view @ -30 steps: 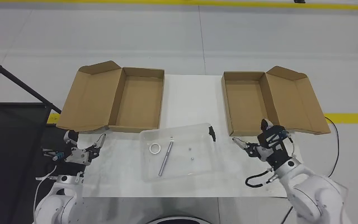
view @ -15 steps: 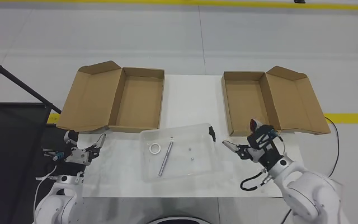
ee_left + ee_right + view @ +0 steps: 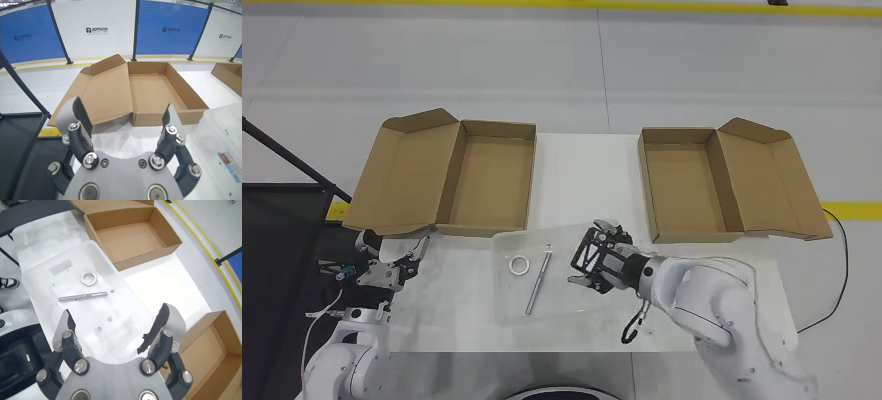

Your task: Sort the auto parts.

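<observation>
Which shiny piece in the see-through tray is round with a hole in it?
The silver ring. The rod next to it is long and straight, and the tiny specks are much smaller.

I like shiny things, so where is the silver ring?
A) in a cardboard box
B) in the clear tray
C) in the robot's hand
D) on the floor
B: the ring lies on the bottom of the clear tray, next to the metal rod.
</observation>
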{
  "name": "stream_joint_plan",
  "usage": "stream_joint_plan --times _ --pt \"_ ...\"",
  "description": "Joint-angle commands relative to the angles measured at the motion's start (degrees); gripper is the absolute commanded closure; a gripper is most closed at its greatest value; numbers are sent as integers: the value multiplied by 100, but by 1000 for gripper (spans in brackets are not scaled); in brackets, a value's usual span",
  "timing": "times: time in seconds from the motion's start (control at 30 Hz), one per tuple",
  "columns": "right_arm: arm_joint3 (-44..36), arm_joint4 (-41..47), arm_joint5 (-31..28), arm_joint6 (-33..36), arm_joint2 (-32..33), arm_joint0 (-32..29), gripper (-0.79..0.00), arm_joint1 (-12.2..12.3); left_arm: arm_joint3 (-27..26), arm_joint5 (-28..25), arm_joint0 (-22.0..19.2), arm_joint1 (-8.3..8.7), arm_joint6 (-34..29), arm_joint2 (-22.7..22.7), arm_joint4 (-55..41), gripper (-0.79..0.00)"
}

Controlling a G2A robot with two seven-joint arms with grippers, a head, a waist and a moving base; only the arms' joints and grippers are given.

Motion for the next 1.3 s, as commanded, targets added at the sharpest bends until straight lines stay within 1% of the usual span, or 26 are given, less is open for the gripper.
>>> stream_joint_plan --times 0.0,0.03,0.07,0.1,0.13,0.17,0.23,0.37,0.43,0.5,0.53,0.6,0.67,0.7,0.73,0.77,0.93,1.0,1.07,1.2,1.23,1.27 --pt "252 2 16 191 -260 251 -785 -41 0 0 0 0 0 0 0 -785" --pt "372 -4 33 277 -383 354 -736 -64 0 0 0 0 0 0 0 -785" --pt "485 -19 80 352 -486 442 -711 -85 0 0 0 0 0 0 0 -785" --pt "586 -57 107 445 -590 516 -717 -104 0 0 0 0 0 0 0 -785" --pt "673 -92 130 521 -683 575 -650 -121 0 0 0 0 0 0 0 -785" --pt "767 -134 161 608 -759 622 -619 -135 0 0 0 0 0 0 0 -785" --pt "900 -327 296 802 -896 702 -625 -160 0 0 0 0 0 0 0 -785" --pt "1244 -368 406 881 -1086 802 -631 -210 0 0 0 0 0 0 0 -785" --pt "1433 -332 448 858 -1159 873 -591 -241 0 0 0 0 0 0 0 -785" --pt "1604 -291 452 831 -1225 943 -529 -268 0 0 0 0 0 0 0 -785" --pt "1674 -286 458 828 -1261 976 -517 -282 0 0 0 0 0 0 0 -785" --pt "1801 -260 473 810 -1323 1035 -434 -308 0 0 0 0 0 0 0 -785" --pt "1923 -259 498 819 -1378 1093 -434 -333 0 0 0 0 0 0 0 -785" --pt "1977 -244 497 829 -1407 1119 -419 -345 0 0 0 0 0 0 0 -785" --pt "2023 -230 490 833 -1430 1146 -379 -355 0 0 0 0 0 0 0 -785" --pt "2068 -226 506 838 -1444 1166 -369 -365 0 0 0 0 0 0 0 -785" --pt "2229 -224 538 882 -1483 1229 -360 -393 0 0 0 0 0 0 0 -785" --pt "2266 -239 553 909 -1499 1241 -336 -402 0 0 0 0 0 0 0 -785" --pt "2290 -234 554 912 -1509 1244 -271 -409 0 0 0 0 0 0 0 -785" --pt "2307 -229 562 920 -1507 1237 -31 -416 0 0 0 0 0 0 0 -785" --pt "2300 -230 564 926 -1503 1233 0 -417 0 0 0 0 0 0 0 -785" --pt "2289 -229 562 929 -1497 1229 0 -417 0 0 0 0 0 0 0 -785"
